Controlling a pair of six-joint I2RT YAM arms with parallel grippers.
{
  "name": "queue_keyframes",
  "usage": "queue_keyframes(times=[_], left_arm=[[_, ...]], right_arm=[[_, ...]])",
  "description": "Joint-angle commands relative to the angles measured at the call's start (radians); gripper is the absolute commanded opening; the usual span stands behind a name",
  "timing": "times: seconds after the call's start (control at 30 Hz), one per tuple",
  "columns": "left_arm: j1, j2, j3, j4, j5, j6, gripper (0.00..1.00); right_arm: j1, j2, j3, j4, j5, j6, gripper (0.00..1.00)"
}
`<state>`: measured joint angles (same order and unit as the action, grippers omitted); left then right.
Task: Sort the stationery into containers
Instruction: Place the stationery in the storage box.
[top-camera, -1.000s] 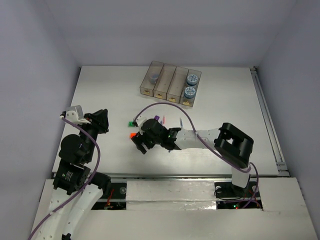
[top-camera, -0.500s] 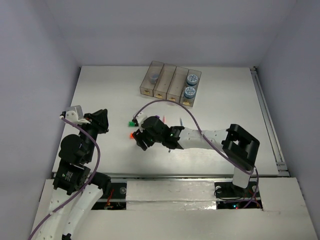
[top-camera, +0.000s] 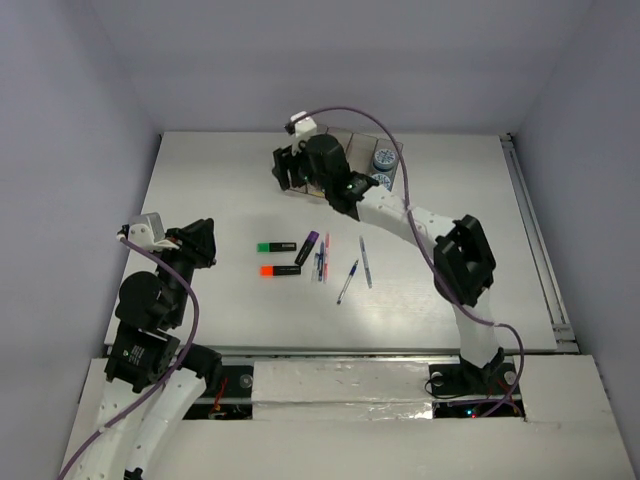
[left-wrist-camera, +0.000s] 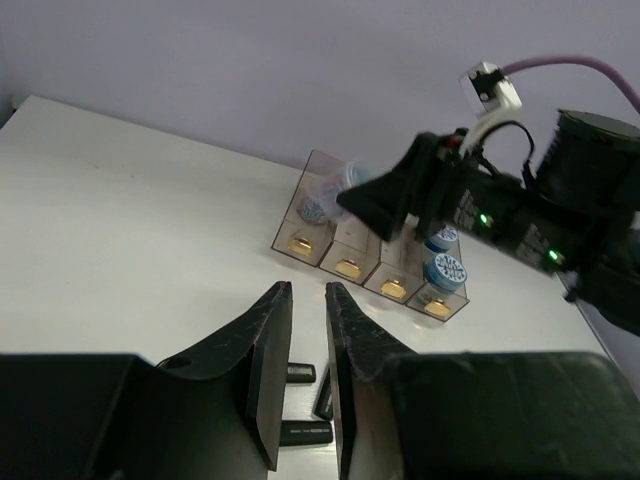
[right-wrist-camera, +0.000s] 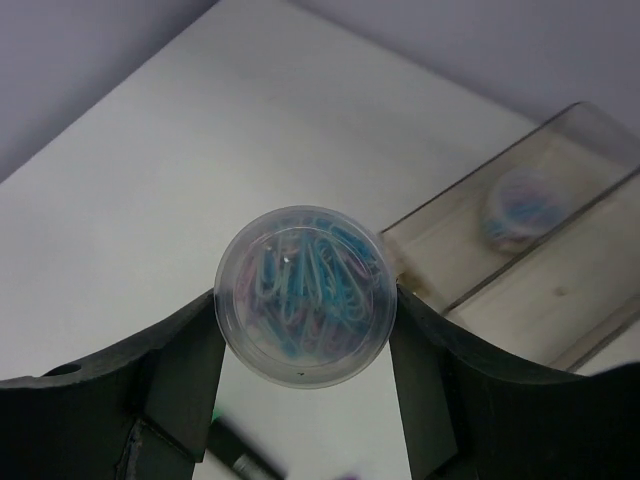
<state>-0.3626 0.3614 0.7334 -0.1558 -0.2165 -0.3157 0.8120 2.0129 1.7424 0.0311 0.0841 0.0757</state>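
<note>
The left arm (top-camera: 145, 300) and right arm (top-camera: 405, 212) are built of white links and black joints. Purple cable (top-camera: 352, 110) is strung along each; black wedge-shaped fingers (left-wrist-camera: 265, 370) are fitted.

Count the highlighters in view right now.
3. The green highlighter lies leftmost, the orange highlighter parallel beside it, the purple highlighter angled to their right. The right arm covers some bins, so others may be hidden.

No readable writing is showing anywhere.
The blue-grey rolls (left-wrist-camera: 446, 270) in the bins (left-wrist-camera: 296, 215) are showing a printed pattern on top, too small to make out; the highlighters (top-camera: 277, 246) on the table (top-camera: 200, 180) are lying too far off for any marking, and the round clear tub (right-wrist-camera: 232, 335) is showing only paper clips (right-wrist-camera: 300, 290).
</note>
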Motion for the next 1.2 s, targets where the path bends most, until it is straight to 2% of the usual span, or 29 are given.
queue_keyframes(times=[0.0, 0.2, 0.3, 0.5, 0.77, 0.93, 1.03, 1.13, 1.17], left_arm=[[0.005, -0.012, 0.006, 0.045, 0.012, 0.010, 0.17], [0.005, -0.001, 0.008, 0.045, 0.014, 0.012, 0.18], [0.005, -0.001, 0.008, 0.044, 0.012, 0.012, 0.17], [0.005, 0.010, 0.006, 0.050, 0.026, 0.015, 0.18], [0.005, 0.011, 0.006, 0.048, 0.022, 0.013, 0.18], [0.005, 0.013, 0.006, 0.048, 0.020, 0.015, 0.18], [0.005, 0.011, 0.008, 0.047, 0.022, 0.013, 0.18], [0.005, 0.011, 0.006, 0.047, 0.022, 0.015, 0.18], [0.005, 0.011, 0.006, 0.047, 0.022, 0.015, 0.18]], right_arm=[[-0.075, 0.120, 0.159, 0.014, -0.011, -0.014, 0.40], [-0.134, 0.303, 0.455, -0.117, -0.006, -0.028, 0.40], [-0.154, 0.362, 0.512, -0.132, 0.000, -0.031, 0.40], [-0.182, 0.412, 0.539, -0.125, -0.043, -0.019, 0.40], [-0.182, 0.448, 0.508, -0.105, -0.018, -0.016, 0.44], [-0.182, 0.478, 0.545, -0.118, -0.014, -0.008, 0.44], [-0.182, 0.484, 0.562, -0.126, -0.020, -0.008, 0.48], [-0.182, 0.483, 0.560, -0.128, -0.010, -0.008, 0.65], [-0.182, 0.480, 0.562, -0.128, -0.012, -0.008, 0.78]])
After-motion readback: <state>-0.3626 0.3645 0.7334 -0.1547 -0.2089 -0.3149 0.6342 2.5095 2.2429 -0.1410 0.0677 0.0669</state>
